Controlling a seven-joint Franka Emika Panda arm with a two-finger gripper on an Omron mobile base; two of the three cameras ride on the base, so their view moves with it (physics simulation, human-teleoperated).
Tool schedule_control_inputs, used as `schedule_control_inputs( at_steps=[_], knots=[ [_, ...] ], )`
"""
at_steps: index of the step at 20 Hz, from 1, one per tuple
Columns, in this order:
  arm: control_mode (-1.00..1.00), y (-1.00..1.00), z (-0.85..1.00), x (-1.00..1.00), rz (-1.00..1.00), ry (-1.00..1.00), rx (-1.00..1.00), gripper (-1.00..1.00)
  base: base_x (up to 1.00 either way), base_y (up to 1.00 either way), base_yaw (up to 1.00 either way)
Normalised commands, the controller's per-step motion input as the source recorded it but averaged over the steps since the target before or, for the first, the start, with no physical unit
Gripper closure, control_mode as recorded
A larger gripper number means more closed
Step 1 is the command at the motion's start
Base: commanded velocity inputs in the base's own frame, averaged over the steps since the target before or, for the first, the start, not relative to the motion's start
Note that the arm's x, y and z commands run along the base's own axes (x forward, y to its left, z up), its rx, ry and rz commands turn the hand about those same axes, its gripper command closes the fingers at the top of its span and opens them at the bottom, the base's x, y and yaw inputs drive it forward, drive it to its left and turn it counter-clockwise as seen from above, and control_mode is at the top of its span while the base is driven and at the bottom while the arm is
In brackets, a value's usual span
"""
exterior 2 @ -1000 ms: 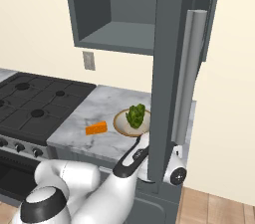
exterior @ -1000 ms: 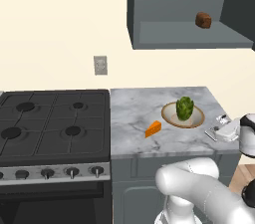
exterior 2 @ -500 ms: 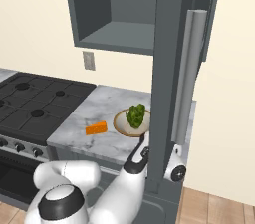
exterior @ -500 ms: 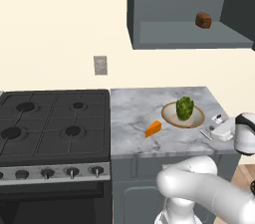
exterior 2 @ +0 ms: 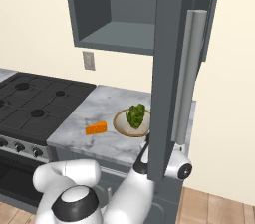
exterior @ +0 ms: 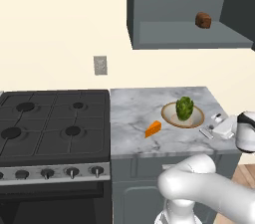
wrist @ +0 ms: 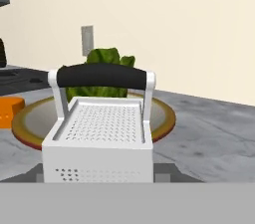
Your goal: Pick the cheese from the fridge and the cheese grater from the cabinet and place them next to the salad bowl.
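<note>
The cheese grater point(wrist: 99, 138), a white box with a black handle, fills the near hand view, and my gripper point(exterior: 211, 124) is shut on it. It is low over the counter's right end, just right of the salad bowl point(exterior: 168, 116); I cannot tell if it touches the marble. The tan bowl point(wrist: 164, 118) holds green salad point(exterior: 184, 107). Left of the bowl, the orange cheese point(exterior: 153, 129) wedge lies on the counter, also seen in the right base view point(exterior 2: 96, 128). Above, the cabinet point(exterior: 184, 36) stands open. The cabinet point(exterior 2: 167, 68) door hides part of my hand in the right base view.
A black gas stove point(exterior: 50, 123) adjoins the counter on the left. A small brown lump point(exterior: 202, 19) sits on the cabinet shelf. The cabinet door's bar handle point(exterior 2: 187, 73) hangs close over the counter's right end. A wall outlet point(exterior: 100, 65) is behind.
My hand with the grater has edged slightly left, toward the bowl. The cheese and the bowl have stayed put.
</note>
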Motion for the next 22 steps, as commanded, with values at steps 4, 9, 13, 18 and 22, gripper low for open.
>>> schedule_control_inputs(
  at_steps=[4, 9, 13, 18, 22],
  knots=[
    [-1.0, 0.0, -0.19, 0.12, 0.01, -0.05, 0.0, 1.0, 0.0, 0.0, 0.0],
    [-1.0, 0.0, -0.34, 0.01, 0.0, -0.07, -0.02, 1.0, 0.0, 0.0, 0.0],
    [-1.0, 0.0, -0.4, 0.0, 0.0, 0.0, -0.05, 1.0, 0.0, 0.0, 0.0],
    [-1.0, 0.0, -0.31, 0.03, 0.0, 0.07, -0.03, 1.0, 0.0, 0.0, 0.0],
    [-1.0, 0.0, -0.34, 0.07, 0.0, 0.14, -0.01, 1.0, 0.0, 0.0, 0.0]
  ],
)
